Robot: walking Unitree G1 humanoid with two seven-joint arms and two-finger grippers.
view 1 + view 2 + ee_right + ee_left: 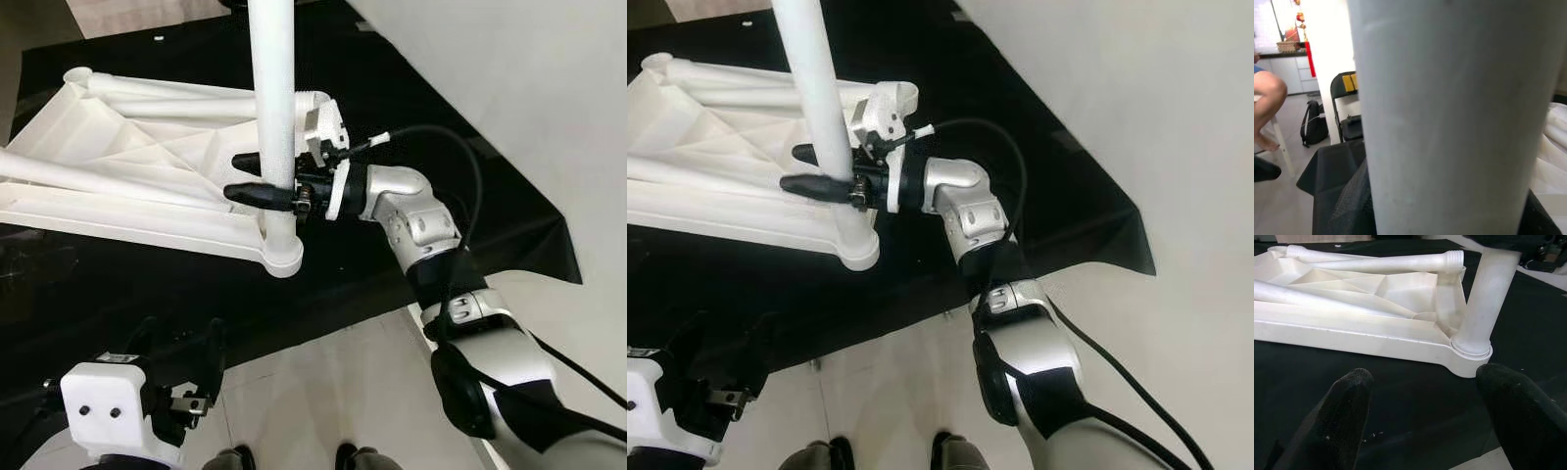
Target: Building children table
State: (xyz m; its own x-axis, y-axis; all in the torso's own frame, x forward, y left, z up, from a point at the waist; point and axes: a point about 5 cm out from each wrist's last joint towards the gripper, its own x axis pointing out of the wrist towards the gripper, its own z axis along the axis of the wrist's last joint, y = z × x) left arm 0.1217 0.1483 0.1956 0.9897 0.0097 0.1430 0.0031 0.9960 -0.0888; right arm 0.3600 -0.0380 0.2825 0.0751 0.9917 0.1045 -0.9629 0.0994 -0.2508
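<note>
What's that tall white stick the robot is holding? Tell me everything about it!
It is a table leg: a smooth, round, white tube that looks like plastic. It stands upright, its lower end seated in a round corner socket of the upside-down white tabletop, which lies on a black cloth. Its top runs out of the picture. The right gripper is shut on it from the side, one black finger on each side.
</note>
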